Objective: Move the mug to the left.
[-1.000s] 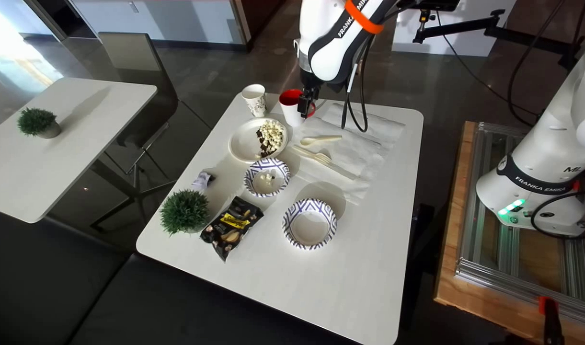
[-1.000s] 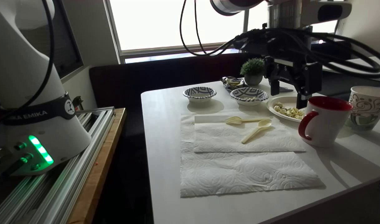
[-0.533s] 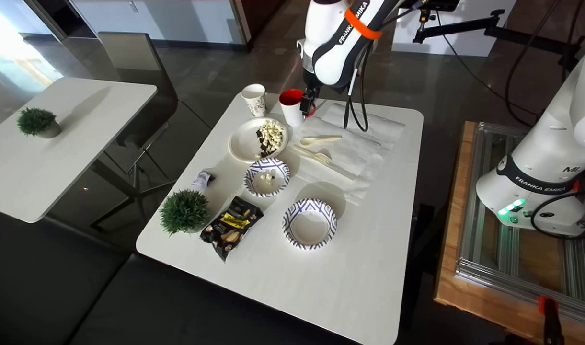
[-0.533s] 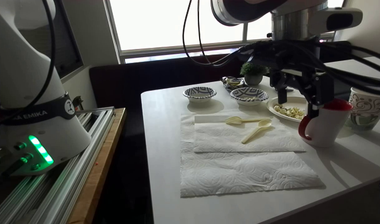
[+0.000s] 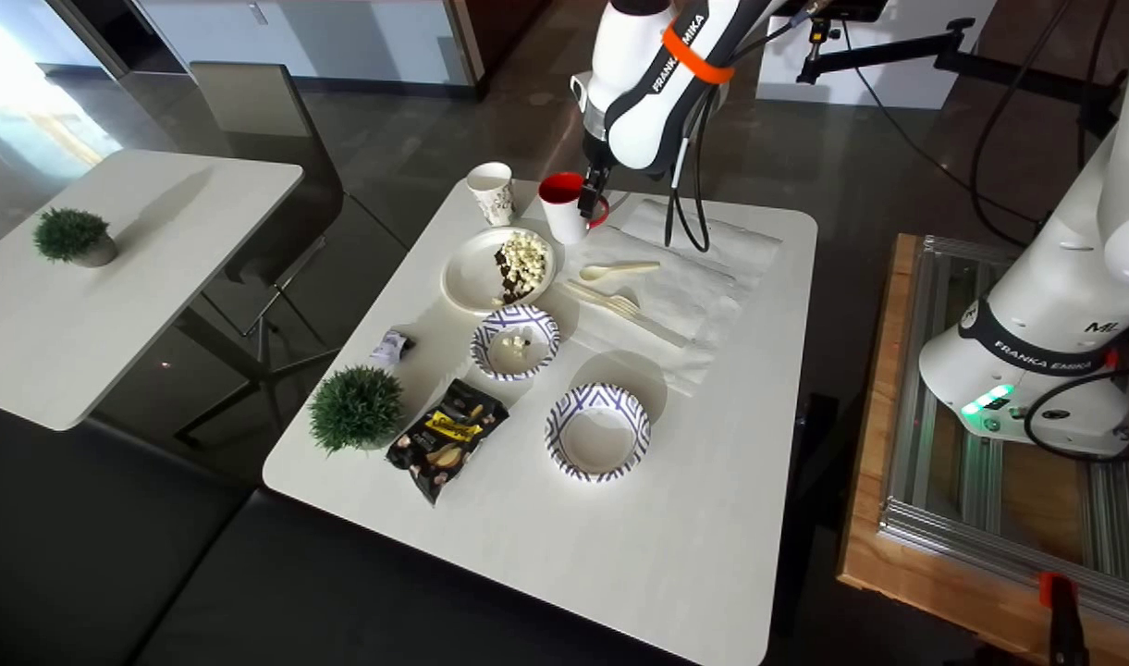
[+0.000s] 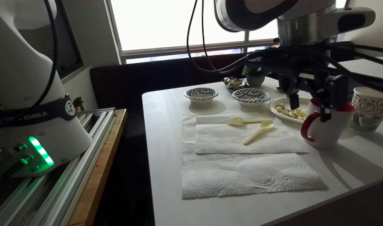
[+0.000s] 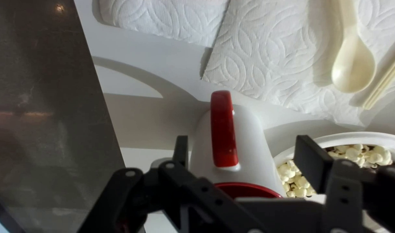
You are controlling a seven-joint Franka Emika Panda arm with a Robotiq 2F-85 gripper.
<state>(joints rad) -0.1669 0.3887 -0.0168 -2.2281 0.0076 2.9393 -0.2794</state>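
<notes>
Tool (image 6: 310,109) lower, mug (image 6: 328,133) partly hidden

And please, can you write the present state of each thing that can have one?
Gripper, open
Mug, upright, not gripped
Paper cup, upright
Plate, holding popcorn
Bowl nearer the plate, holding a few popcorn pieces
Other bowl, upright
Snack bag, lying down; sealed or open, cannot tell
Spoon, lying down
Fork, lying down
Base light, lit green

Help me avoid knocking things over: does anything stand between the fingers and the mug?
Nothing visible does. In the wrist view the spread fingers flank the mug; the popcorn plate shows between one finger and the mug, but lies lower.
</notes>
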